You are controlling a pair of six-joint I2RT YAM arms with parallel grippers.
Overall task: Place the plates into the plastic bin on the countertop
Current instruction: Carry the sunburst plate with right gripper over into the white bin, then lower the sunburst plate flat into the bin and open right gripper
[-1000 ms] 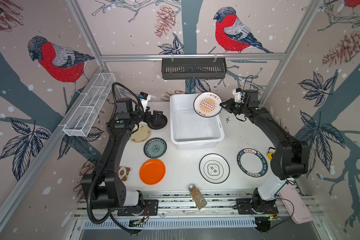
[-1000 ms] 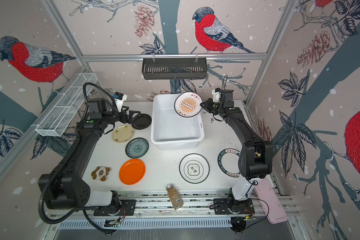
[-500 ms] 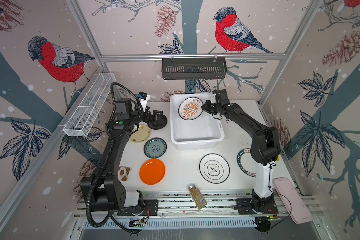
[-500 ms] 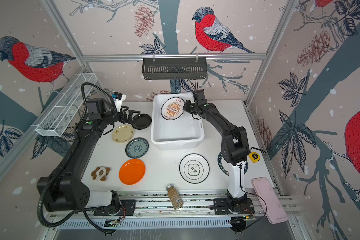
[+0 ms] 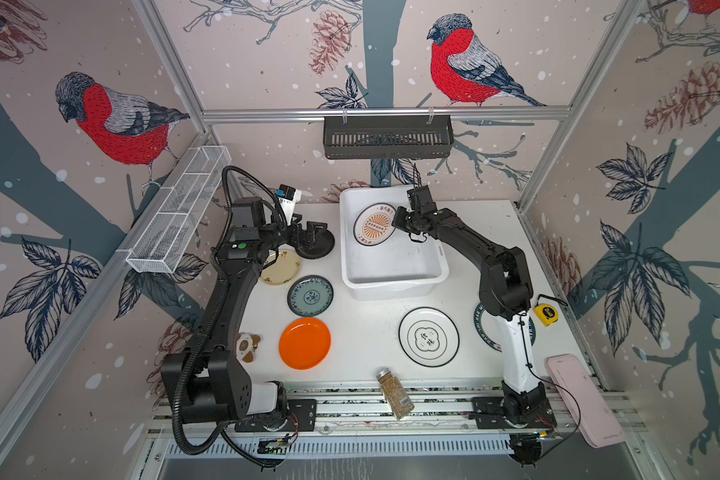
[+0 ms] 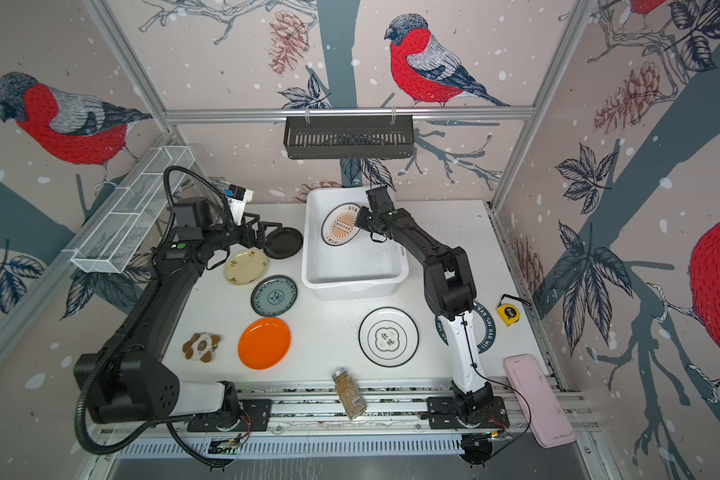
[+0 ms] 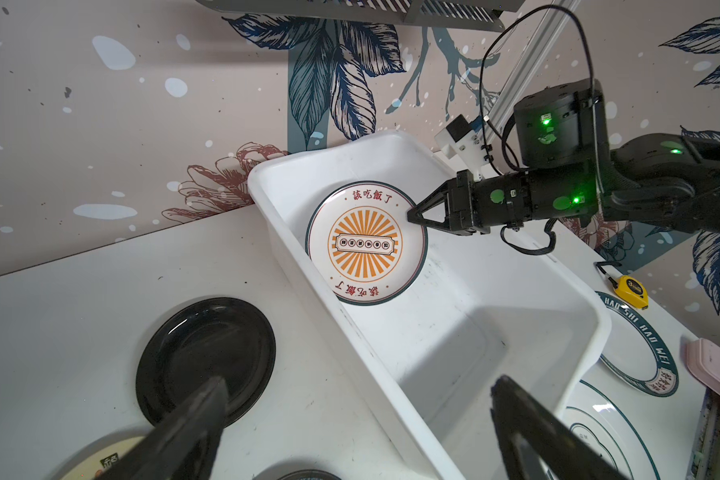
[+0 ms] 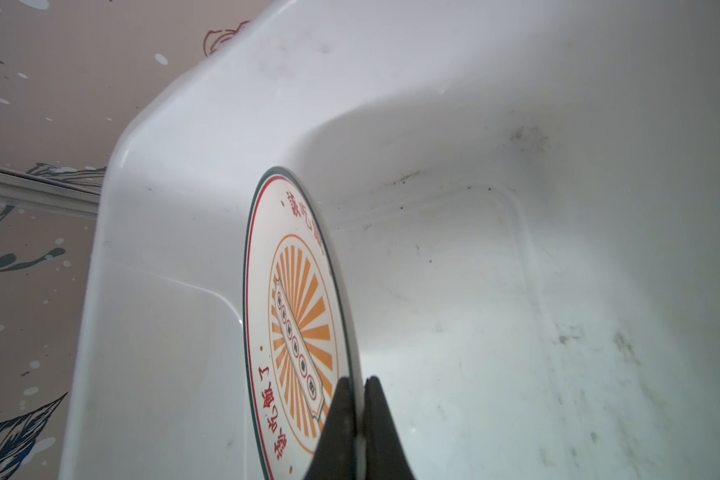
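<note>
Since a second ago my right arm has swung from the far right corner of the plastic bin (image 5: 391,286) to the middle of its far side. It has carried the orange-sunburst plate (image 5: 374,224) from above the rim down inside the walls. My left arm has stayed where it was.

The countertop (image 5: 362,332) holds the bin at its far middle. The sunburst plate is inside the bin, close to the left wall, steeply tilted with its face up. I cannot tell whether its lower edge touches the floor of the bin. My right gripper (image 7: 410,217) pinches the plate's rim on the right side, and in the right wrist view the fingers (image 8: 341,415) are pressed together on that edge. My left gripper (image 6: 267,232) hangs left of the bin, spread wide and empty, over the left edge of the black plate (image 7: 204,357).

The other six plates lie flat on the countertop, outside the bin:
- The cream plate (image 5: 281,268) is just beside the black one.
- The teal-patterned plate (image 5: 310,296) is nearer the front.
- The orange plate (image 5: 304,343) is nearer still.
- The white plate with the black rim (image 5: 429,337) lies in front of the bin.
- The dark lettered-rim plate (image 7: 641,345) is just to its right, partly hidden under my right arm.

A spice jar (image 5: 395,395) lies at the front edge, and a yellow tape measure (image 5: 546,313) sits near the right edge.
</note>
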